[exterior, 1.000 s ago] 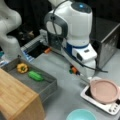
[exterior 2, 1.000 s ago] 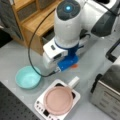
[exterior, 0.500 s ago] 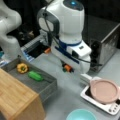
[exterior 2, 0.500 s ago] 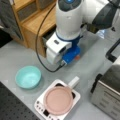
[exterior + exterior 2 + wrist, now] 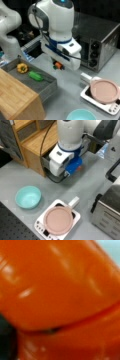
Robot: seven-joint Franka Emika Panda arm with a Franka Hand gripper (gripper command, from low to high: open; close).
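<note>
Your gripper (image 5: pixel 59 66) hangs well above the grey table (image 5: pixel 70 85), just beside the grey tray (image 5: pixel 47 83) holding a yellow pepper (image 5: pixel 22 67) and a green vegetable (image 5: pixel 35 75). Its jaws pinch an orange object (image 5: pixel 60 290), which fills the wrist view.

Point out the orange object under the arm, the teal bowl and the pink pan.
orange object (image 5: pixel 58 65): a front view, on its orange body below the arm's white head.
teal bowl (image 5: pixel 28 197): a front view, on its inner floor.
pink pan (image 5: pixel 104 91): a front view, on the middle of its flat pink face.
</note>
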